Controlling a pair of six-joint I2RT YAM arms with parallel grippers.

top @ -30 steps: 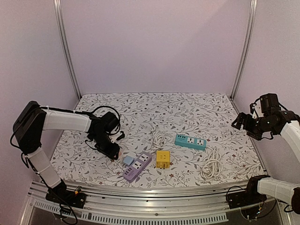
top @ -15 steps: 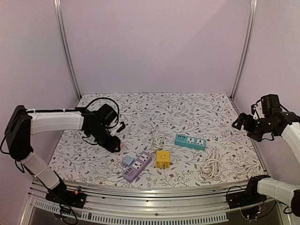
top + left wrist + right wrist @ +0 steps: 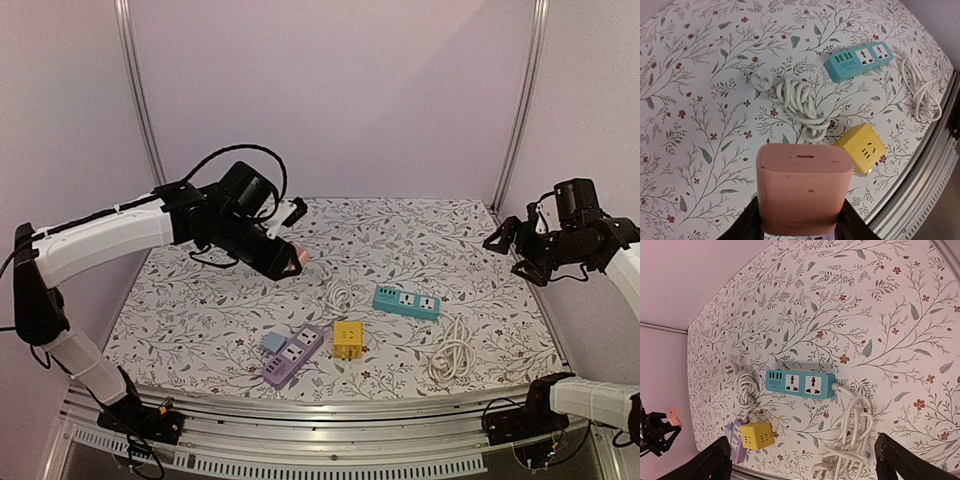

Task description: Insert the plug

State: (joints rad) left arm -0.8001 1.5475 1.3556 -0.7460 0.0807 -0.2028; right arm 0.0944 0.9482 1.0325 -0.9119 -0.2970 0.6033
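Aloft, left end effector (image 3: 284, 263) grips pink plug (image 3: 802, 192), well inside table (image 3: 400, 230) edges.

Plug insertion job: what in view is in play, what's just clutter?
In play: pink plug, clamped in left pincer; possible sockets: purple strip, teal strip, yellow cube.
Lying about: blue block at the purple strip's end; middle cord coil; right cord coil; right pincer, open.
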